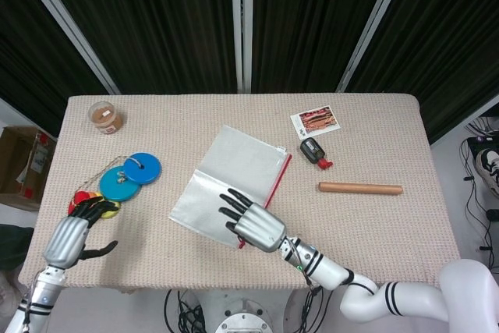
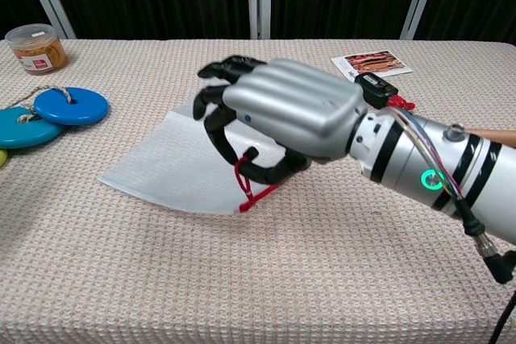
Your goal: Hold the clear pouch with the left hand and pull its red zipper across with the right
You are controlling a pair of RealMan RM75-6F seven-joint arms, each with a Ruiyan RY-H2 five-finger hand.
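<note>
Right robot hand (image 2: 278, 122) hides zipper, probably.

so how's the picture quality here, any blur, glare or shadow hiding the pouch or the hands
Head view: even light, sharp; soft shadows beside the left hand and right hand; no glare on the clear pouch. Chest view: the right hand looms large and hides much of the pouch, a soft sheen on its metal back; the red zipper pull stays readable.

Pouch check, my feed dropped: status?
Right hand pinches red zipper pull, lifting pouch corner. Left hand open, off pouch, beside discs. Nothing blocking.
</note>
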